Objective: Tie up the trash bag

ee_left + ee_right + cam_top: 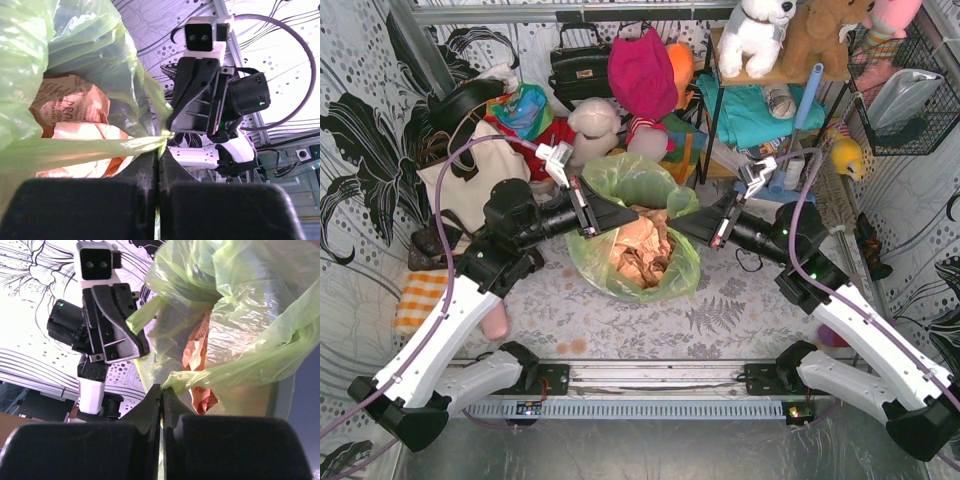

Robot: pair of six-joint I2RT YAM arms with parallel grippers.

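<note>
Thin translucent light-green plastic trash bag, filled with crumpled tan paper, standing between the two grippers on the grey leaf-patterned table cover. The left gripper reaches in from the bag's left side, the right gripper from its right. The two sets of fingertips lie near each other over the bag's open mouth, not touching, with the paper directly below them. Left wrist view: the black left fingers are pressed together, and a twisted band of the green film runs in from the left to the seam at their tips, where it is pinched; the opposite gripper hangs just beyond and above those tips. Right wrist view: the right fingers are likewise closed flat against each other, clamping a gathered ear of the film at their tips, with the bag's body swelling up and to the right. A cream fabric tote bag sits behind the left arm, apart from the trash bag.
</note>
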